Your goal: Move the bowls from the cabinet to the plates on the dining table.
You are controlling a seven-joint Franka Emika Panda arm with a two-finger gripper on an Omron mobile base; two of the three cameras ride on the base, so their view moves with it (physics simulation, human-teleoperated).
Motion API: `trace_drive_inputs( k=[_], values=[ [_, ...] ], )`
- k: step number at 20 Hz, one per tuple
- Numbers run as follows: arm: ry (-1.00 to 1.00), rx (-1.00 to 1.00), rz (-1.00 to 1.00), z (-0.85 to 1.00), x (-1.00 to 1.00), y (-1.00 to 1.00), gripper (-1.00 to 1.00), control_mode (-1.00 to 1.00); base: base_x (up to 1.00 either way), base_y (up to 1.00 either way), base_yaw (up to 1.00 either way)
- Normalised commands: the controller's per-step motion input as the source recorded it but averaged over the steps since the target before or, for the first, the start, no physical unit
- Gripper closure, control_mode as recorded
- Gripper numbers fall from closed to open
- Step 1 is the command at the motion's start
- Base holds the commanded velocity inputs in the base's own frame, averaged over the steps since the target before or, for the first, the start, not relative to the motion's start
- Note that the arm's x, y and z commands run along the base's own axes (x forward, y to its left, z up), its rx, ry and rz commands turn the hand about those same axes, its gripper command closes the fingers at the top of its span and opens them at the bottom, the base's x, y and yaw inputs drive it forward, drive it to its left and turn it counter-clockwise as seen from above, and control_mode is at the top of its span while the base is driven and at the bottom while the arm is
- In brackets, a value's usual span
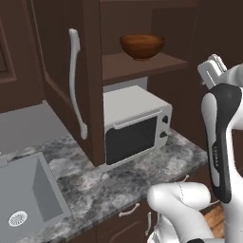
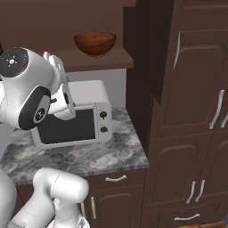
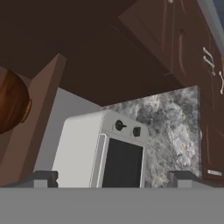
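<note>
Cabinet [image 1: 90, 80] open, one bowl [image 1: 142, 45] on its shelf above the empty, wide-spread gripper [image 3: 113, 177]; nothing delivered yet

rendered throughout, evenly and softly lit, without hard glare. dim inside the cabinet [image 1: 133, 19], with dark brown panels merging into shadow above the shelf. soft gloss on the bowl [image 1: 142, 45], brighter along the rim. pale and bright on the microwave [image 1: 135, 124] top, with a soft shadow beneath on the worktop [image 1: 95, 182]. slightly coarse and soft-edged in both base views. strongly tilted in the hand view, with the bowl cropped at the left edge; no lens blur.
</note>
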Motion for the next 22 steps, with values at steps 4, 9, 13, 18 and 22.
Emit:
trace_drive_inputs(
  k=[4, 9, 13, 18, 22],
  values=[
    [0.0, 0.0, 0.0, 0.0, 0.0, 0.0, -1.0, 1.0, 0.54, 0.23, 0.2],
    [0.0, 0.0, 0.0, 0.0, 0.0, 0.0, -1.0, 1.0, 0.32, 0.0, 0.4],
    [0.0, 0.0, 0.0, 0.0, 0.0, 0.0, -1.0, 1.0, 0.5, -0.05, 0.37],
    [0.0, 0.0, 0.0, 0.0, 0.0, 0.0, -1.0, 1.0, 0.86, 0.0, 0.24],
    [0.0, 0.0, 0.0, 0.0, 0.0, 0.0, -1.0, 1.0, 1.0, -0.05, 0.21]
  ],
)
